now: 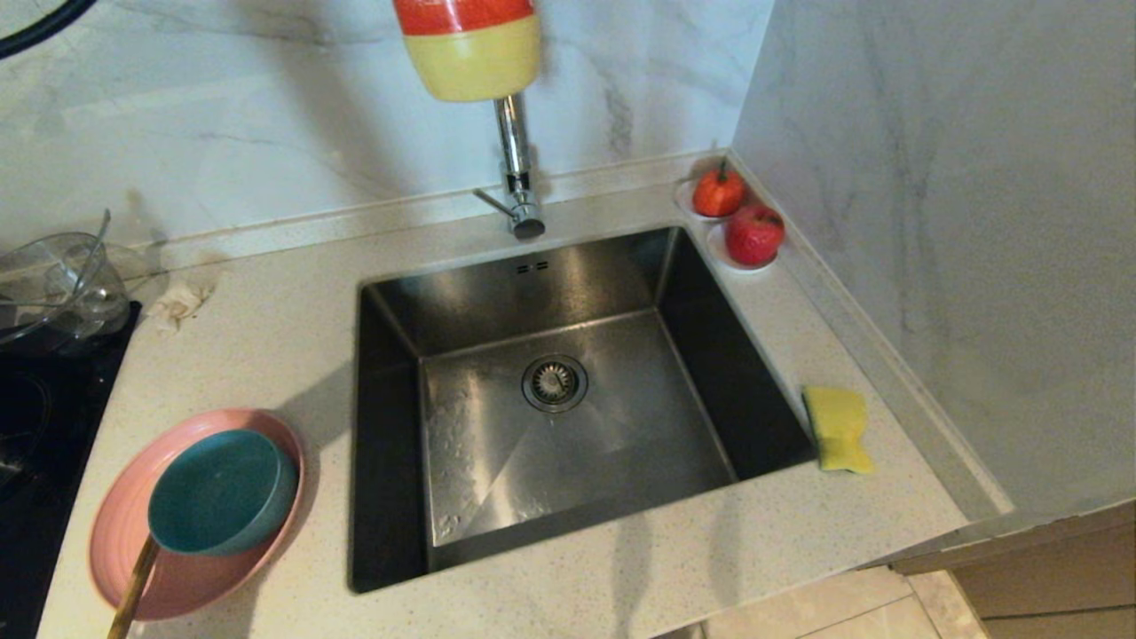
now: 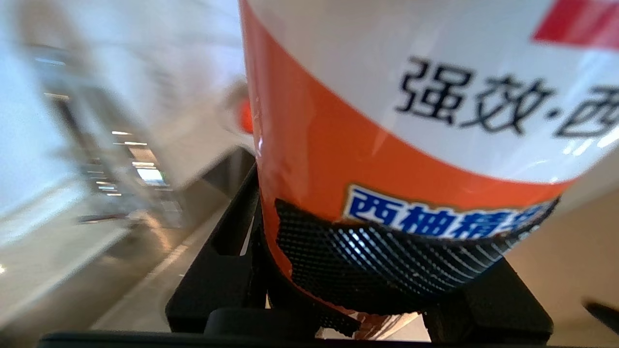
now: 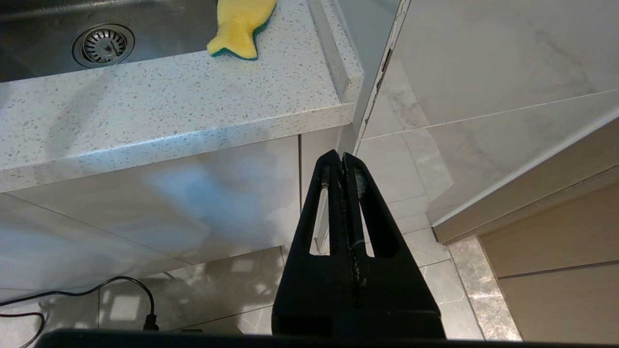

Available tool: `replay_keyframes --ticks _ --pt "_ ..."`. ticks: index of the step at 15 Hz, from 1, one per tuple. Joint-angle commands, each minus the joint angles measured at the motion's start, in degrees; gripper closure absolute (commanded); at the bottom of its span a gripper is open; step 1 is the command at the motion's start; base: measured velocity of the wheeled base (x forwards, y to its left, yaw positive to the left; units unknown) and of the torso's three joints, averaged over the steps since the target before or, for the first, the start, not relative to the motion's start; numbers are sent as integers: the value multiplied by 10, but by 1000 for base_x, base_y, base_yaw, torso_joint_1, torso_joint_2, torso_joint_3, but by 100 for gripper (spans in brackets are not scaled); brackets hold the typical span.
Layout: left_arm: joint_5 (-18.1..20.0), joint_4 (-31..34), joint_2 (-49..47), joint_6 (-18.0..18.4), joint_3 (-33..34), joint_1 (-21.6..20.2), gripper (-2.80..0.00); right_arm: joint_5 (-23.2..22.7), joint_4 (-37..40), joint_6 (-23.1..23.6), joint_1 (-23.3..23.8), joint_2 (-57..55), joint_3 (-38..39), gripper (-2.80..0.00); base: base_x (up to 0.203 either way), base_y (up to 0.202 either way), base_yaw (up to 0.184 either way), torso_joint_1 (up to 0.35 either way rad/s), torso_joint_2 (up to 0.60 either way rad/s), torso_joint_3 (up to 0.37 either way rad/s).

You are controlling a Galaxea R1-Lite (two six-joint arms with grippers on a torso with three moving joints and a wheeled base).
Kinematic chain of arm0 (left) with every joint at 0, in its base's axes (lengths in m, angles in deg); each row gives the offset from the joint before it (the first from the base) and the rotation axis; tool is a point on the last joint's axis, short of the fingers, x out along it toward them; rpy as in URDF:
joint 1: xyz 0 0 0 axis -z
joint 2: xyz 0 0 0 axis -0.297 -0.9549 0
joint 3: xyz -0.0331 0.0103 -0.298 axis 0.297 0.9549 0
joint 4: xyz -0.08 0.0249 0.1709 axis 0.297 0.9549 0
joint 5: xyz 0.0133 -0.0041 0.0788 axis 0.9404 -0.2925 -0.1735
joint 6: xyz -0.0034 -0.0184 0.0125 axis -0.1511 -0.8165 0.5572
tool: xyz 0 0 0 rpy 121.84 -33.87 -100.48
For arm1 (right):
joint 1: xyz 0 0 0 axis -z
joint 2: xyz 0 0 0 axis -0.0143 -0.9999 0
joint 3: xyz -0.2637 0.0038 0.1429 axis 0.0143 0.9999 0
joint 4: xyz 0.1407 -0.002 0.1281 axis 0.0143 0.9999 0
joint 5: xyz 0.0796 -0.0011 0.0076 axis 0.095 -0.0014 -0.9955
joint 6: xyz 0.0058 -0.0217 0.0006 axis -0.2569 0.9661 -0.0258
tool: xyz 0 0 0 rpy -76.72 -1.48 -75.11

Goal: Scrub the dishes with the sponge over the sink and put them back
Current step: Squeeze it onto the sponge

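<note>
The sink (image 1: 550,390) sits in the middle of the counter (image 1: 266,328), with a bare strip of counter along its near edge and a wall corner close on the right. My left gripper (image 2: 372,270) is clamped on a bottle (image 1: 468,44) of orange and yellow, which hangs above the tap (image 1: 516,169) at the far side of the sink. My right gripper (image 3: 342,166) is parked low, in front of the cabinet and below the counter's near right corner, its fingers pressed together on nothing.

The sink holds nothing but its drain (image 1: 555,382). On the near left, the bowl (image 1: 222,491) rests inside the plate (image 1: 177,577). A glass bowl (image 1: 58,284) stands far left. Two red fruits (image 1: 737,217) lie in small white dishes at the far right corner.

The sponge (image 1: 839,428) lies flat on the counter just right of the sink, yellow face up, pinched at the waist; the right wrist view shows a green edge beneath.
</note>
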Motion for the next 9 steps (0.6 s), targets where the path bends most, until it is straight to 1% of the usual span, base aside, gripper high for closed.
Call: replay_keyframes --ticks 1,5,7,9 --pt "-1 12 -28 0 0 26 0 0 0 0 0 0 1 0 0 0 0 0 0 0" --pt "-22 27 -76 7 1 64 0 0 0 1 0 0 0 0 0 0 0 0 0 0" --pt "-43 27 -101 24 2 83 0 0 0 1 0 0 0 0 0 0 0 0 0 0" --pt "-56 27 -123 42 1 95 0 0 0 1 0 0 0 0 0 0 0 0 0 0"
